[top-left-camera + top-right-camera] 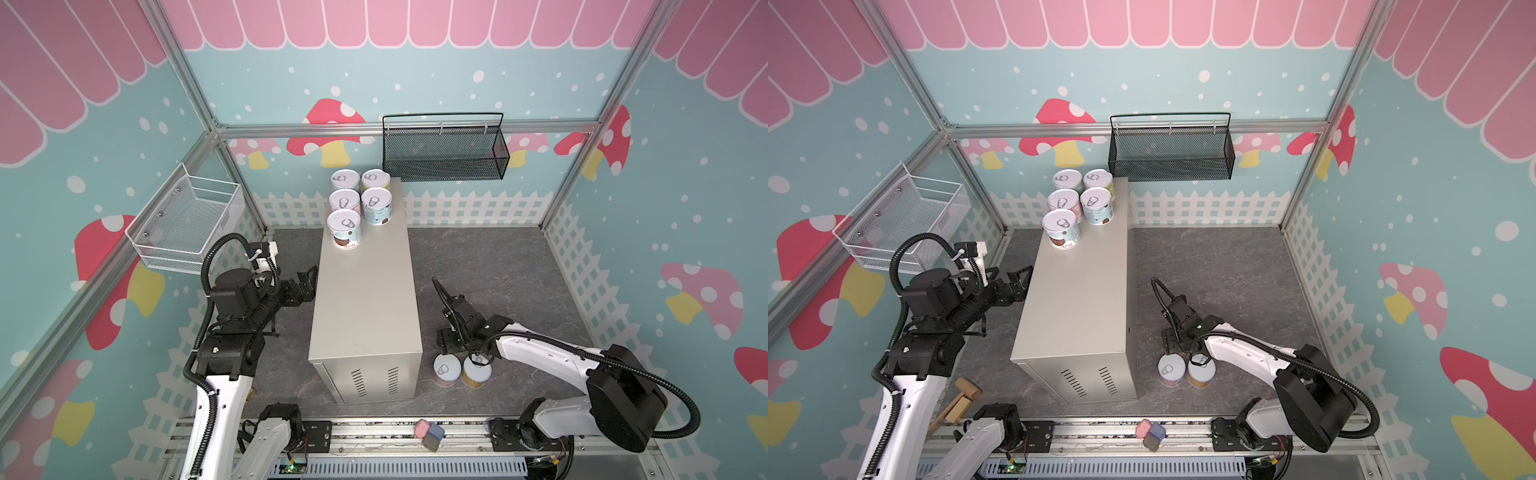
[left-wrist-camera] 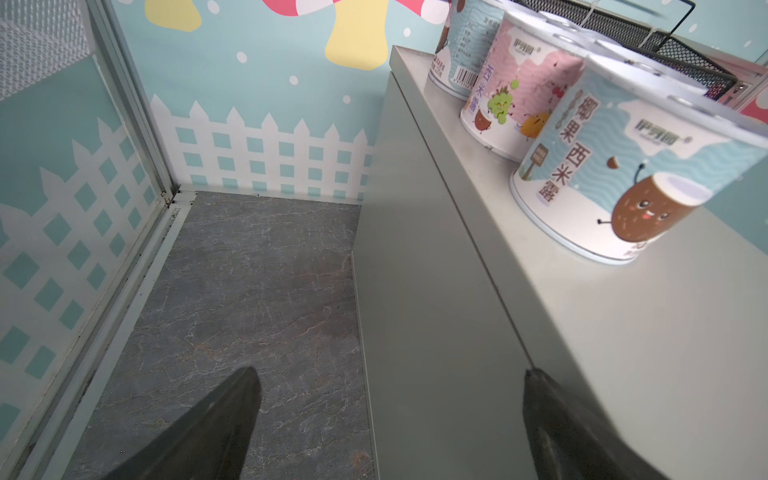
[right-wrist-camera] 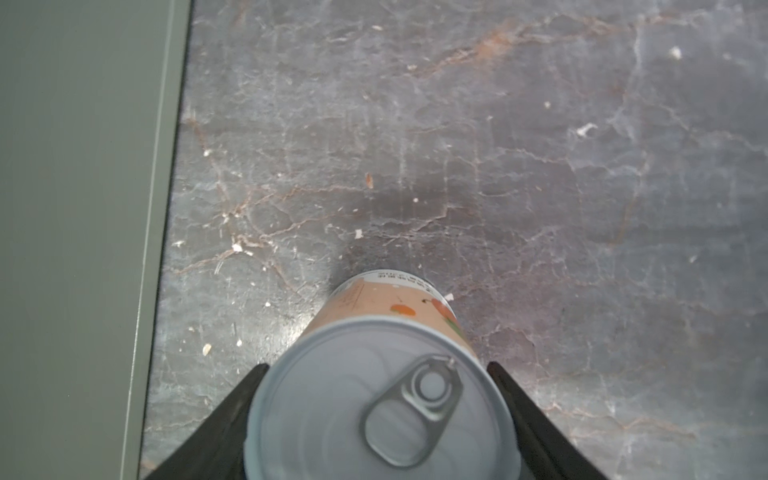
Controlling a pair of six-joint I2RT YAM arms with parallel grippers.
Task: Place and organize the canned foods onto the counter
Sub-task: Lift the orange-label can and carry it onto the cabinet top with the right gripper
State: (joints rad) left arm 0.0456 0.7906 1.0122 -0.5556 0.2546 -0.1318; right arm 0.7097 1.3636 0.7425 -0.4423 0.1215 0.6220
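Right wrist view: the right gripper (image 3: 377,369) is clenched on an orange-labelled cylindrical tin can (image 3: 376,399), with one black finger pressed against each side just under the lid's rim. The can stands upright with its long axis vertical and its silver pull-tab lid facing straight up. Its base appears to sit on the dark grey marbled floor (image 3: 540,166).

In both top views this can (image 1: 476,372) is on the floor to the right of the beige-grey rectangular metal counter (image 1: 365,299), near the counter's vented end. A pink-labelled tin can (image 1: 447,370) stands upright just beside it, on the side toward the arm bases, with its lid up.

The counter's long axis runs from the vented end nearest the arm bases away to the back wall. Five pastel-labelled tin cans (image 1: 344,227) stand on the far end of its flat top, all upright with lids up. Three are lined along the left edge and two sit beside them on the right, close together.

The left gripper (image 1: 307,282) hangs released and holds nothing, level with the counter's left edge about halfway along. In the left wrist view its fingers (image 2: 232,415) are spread wide, one over the floor and the other in front of the counter's side. The nearest can on the counter, a light blue one (image 2: 623,166), is well apart from them.
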